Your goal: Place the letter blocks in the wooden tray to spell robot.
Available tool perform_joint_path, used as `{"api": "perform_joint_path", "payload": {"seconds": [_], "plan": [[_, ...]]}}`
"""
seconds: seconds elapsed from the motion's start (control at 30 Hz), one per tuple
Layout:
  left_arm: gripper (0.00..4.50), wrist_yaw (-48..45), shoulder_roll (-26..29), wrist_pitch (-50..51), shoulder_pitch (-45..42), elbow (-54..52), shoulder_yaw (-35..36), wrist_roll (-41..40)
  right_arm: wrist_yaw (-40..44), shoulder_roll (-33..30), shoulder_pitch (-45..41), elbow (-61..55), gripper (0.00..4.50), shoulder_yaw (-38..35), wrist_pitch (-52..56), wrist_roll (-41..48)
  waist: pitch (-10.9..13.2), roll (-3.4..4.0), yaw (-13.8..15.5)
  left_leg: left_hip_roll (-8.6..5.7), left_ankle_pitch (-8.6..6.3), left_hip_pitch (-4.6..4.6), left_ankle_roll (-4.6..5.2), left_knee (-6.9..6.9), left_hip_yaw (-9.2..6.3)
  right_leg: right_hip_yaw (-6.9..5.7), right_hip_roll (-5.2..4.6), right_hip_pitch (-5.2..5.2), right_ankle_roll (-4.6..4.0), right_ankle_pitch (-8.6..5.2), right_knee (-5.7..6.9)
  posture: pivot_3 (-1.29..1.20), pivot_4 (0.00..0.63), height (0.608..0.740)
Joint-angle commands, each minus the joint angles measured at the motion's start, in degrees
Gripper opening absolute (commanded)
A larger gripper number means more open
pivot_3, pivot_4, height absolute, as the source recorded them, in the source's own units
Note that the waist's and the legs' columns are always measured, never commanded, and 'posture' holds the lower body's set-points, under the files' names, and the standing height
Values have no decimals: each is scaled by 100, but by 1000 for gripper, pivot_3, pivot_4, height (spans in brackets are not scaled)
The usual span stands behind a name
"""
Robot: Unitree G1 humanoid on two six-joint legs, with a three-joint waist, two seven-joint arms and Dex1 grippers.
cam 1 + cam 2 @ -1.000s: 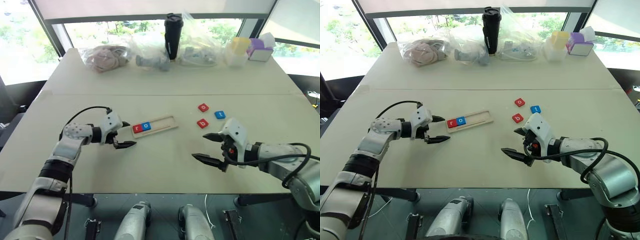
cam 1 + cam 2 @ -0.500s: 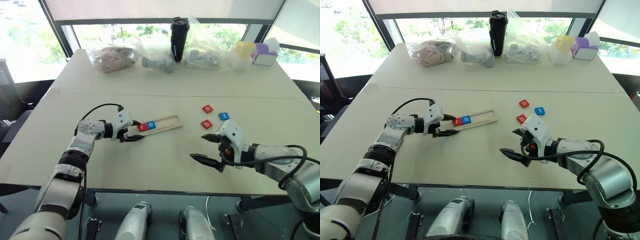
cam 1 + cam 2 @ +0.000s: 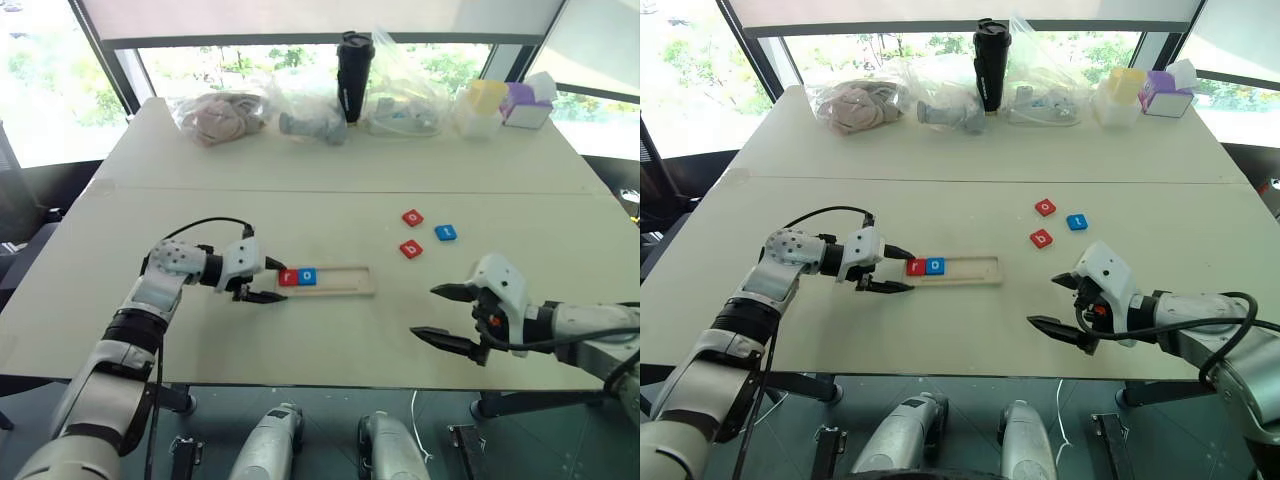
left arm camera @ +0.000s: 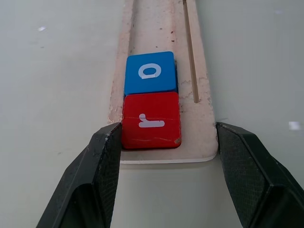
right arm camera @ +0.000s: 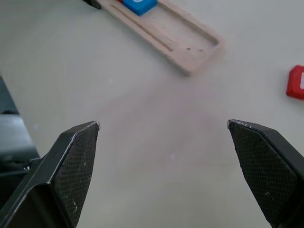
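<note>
The wooden tray (image 3: 340,281) lies level on the table and holds a red "r" block (image 4: 151,121) and a blue "o" block (image 4: 150,72) at its left end. My left gripper (image 3: 275,281) is shut on that end, one finger against each long edge of the tray. Three loose letter blocks lie to the right: a red "o" (image 3: 412,217), a blue "t" (image 3: 446,232) and a red "b" (image 3: 410,249). Near the front right my right gripper (image 3: 424,311) hangs open above bare table, holding nothing.
Along the far edge stand plastic bags (image 3: 221,113), a black tumbler (image 3: 351,62), a yellow box (image 3: 479,103) and a purple box (image 3: 523,103). A seam (image 3: 330,190) crosses the tabletop behind the blocks.
My left gripper closed on the tray's left end, and the tray swung from slanted to level. The right gripper drew back to the right, still open. The camera also shifted.
</note>
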Motion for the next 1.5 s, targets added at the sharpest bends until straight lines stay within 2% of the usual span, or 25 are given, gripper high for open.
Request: {"api": "perform_joint_path", "payload": {"seconds": [0.03, 0.23, 0.53, 0.6, 0.67, 0.7, 0.9, 1.03, 1.17, 1.3, 1.5], "plan": [[2472, -324, 69, 353, 163, -701, -78, -260, -32, 7, 22, -184, 4500, -218, -161, 25, 1, 1, 3, 0, 0, -5, 0, 2, 0, 0, 0, -6, -2, 0, 1, 0, 150, 740], [2472, -108, -56, 672, 201, -855, -150, -147, -272, 199, 10, -266, 4500, -16, -159, 14, 1, 0, 8, 1, -5, -9, -8, 19, -1, 6, 0, -2, -9, 2, 2, 0, 150, 740], [2472, -92, 16, 530, 272, -721, -131, -143, -399, 224, -45, -206, 4500, 79, -177, 13, 1, 0, 7, 1, 1, -12, 1, 14, 0, 4, 1, -10, -10, 3, 1, 0, 150, 740], [3499, -112, 29, 351, 280, -636, -147, -112, -411, 228, -55, -192, 4500, 127, -195, 2, 1, 0, 7, 1, 0, -12, 0, 14, 0, 4, 1, -10, -10, 3, 1, 0, 150, 740], [4250, -106, 52, 214, 284, -589, -174, -60, -409, 220, -72, -173, 4500, 163, -206, -4, 1, 0, 5, 1, 0, -12, 0, 13, 0, 4, 1, -10, -11, 2, 1, 0, 150, 740], [4478, -79, 69, 127, 278, -552, -188, -10, -399, 207, -81, -160, 4500, 181, -212, -11, 1, 0, 6, 2, 0, -12, 0, 13, 0, 4, 1, -10, -11, 2, 1, 0, 150, 740], [4478, -11, 207, -40, 226, -469, -138, 90, -407, 188, -136, -47, 4500, 233, -257, -79, 1, 1, 4, 2, 0, -12, 0, 14, 0, 5, 1, -10, -11, 3, 1, 0, 150, 740], [4478, -213, 583, 1082, -11, -1024, 299, -521, -1067, 695, -793, 402, 4500, 315, -190, -234, 4, -4, -63, 13, -1, -14, -2, 14, 0, 5, 11, -17, -13, 4, 3, 0, 150, 740], [4478, -307, 1072, 2782, -125, -2107, 805, -1421, -2177, 1781, -1967, 1262, 4500, 922, 46, -767, 7, -8, -179, 12, 2, -20, -1, 13, -2, 5, 17, -33, -16, 6, 14, 0, 150, 740], [4478, 86, 1193, 3532, 75, -2882, 1090, -1776, -2752, 2477, -2673, 2120, 4500, 1264, 65, -1244, 3, 4, -185, 6, 3, -16, -1, -5, 4, 13, 23, -40, -4, 6, 18, 0, 150, 740], [4478, 860, 1237, 4304, 561, -3851, 1442, -2112, -3110, 2791, -3298, 3318, 4500, 1578, -143, -1956, 4, 4, -186, -1, 11, -17, -9, -23, 11, 31, 30, -51, 11, 15, 20, 0, 150, 740]]}}
